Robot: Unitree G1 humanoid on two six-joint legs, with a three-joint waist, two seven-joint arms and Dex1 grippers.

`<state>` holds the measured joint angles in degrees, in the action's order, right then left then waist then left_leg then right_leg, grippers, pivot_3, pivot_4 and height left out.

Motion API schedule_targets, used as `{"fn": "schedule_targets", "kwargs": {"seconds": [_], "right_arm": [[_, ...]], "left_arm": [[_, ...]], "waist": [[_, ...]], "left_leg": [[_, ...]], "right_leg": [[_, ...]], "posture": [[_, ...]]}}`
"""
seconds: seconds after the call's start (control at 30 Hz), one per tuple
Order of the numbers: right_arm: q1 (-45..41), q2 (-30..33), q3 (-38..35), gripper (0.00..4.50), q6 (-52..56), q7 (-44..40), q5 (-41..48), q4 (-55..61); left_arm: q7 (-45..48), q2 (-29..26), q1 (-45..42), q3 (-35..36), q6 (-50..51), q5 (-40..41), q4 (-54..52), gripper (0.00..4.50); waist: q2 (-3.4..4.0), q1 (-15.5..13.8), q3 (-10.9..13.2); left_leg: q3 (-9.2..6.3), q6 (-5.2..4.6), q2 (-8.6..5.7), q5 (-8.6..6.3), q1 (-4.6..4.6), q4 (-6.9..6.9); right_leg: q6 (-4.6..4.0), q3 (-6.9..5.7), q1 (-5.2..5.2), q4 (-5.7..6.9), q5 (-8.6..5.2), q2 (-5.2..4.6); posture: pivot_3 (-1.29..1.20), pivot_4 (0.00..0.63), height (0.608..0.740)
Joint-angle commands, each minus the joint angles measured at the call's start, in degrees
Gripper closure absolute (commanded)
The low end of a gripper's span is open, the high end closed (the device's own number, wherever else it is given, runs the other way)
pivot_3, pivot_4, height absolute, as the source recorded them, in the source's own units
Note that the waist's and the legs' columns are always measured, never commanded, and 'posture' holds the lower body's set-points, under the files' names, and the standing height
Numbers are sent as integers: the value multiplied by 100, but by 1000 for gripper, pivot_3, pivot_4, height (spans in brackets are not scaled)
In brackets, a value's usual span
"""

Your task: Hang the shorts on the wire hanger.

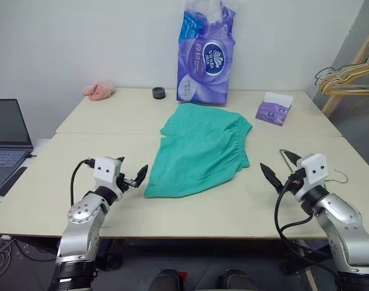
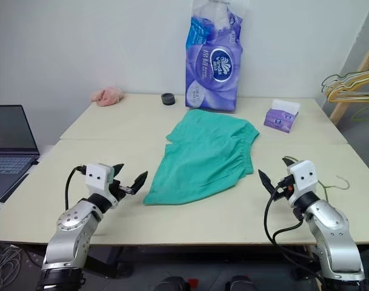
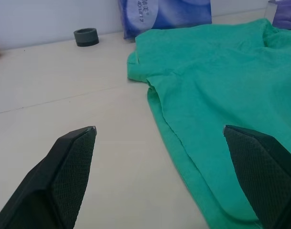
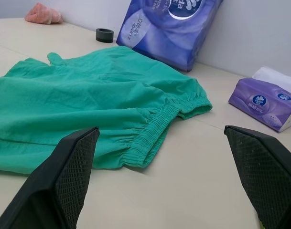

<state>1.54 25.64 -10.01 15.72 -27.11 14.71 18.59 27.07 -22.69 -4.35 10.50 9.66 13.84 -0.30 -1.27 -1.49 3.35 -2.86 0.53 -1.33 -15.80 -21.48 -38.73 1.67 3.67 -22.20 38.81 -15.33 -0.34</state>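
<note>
Left eye view: the shorts (image 1: 202,151) lie flat mid-table (image 1: 111,206), waistband toward the robot's right. The wire hanger (image 1: 291,159) lies on the table beside the right gripper (image 1: 280,171). Both it and the left gripper (image 1: 131,174) hover with fingers spread, empty. Behind stand a purple tissue pack (image 1: 206,54) and a tissue box (image 1: 274,110), white tissue poking out.

The setting was an indoor test room or lab arranged with household goods. Two plain beige tables (image 1: 281,200) stood pushed together against a bare white wall (image 1: 81,42). An open laptop (image 1: 8,142) with trailing cables sat on a side surface. A pack of tissue rolls (image 1: 207,51), a tissue box (image 1: 274,109) and a rack of hangers (image 1: 348,76) served as props.
</note>
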Motion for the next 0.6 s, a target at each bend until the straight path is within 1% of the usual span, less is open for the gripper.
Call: {"fn": "schedule_targets", "kwargs": {"seconds": [0.03,0.27,0.6], "right_arm": [[-12,-5,-94,29,-164,20,20,96],[84,32,-32,29,-214,-3,-54,146],[195,6,106,29,-292,-8,-134,152]], "left_arm": [[23,-35,-146,-14,-138,2,-185,0],[-21,-23,-149,-129,10,-33,-372,0],[299,-72,-75,-195,-62,151,-643,0]], "waist": [[0,-1,0],[0,0,-1],[1,0,-2]], "left_leg": [[0,0,0,0,0,0],[0,0,0,0,0,0],[1,0,0,0,0,0]], "right_leg": [[0,0,0,0,0,0],[3,1,0,0,-2,1],[3,2,0,0,-2,3]], "posture": [[85,0,740],[83,0,740],[83,0,740]]}}
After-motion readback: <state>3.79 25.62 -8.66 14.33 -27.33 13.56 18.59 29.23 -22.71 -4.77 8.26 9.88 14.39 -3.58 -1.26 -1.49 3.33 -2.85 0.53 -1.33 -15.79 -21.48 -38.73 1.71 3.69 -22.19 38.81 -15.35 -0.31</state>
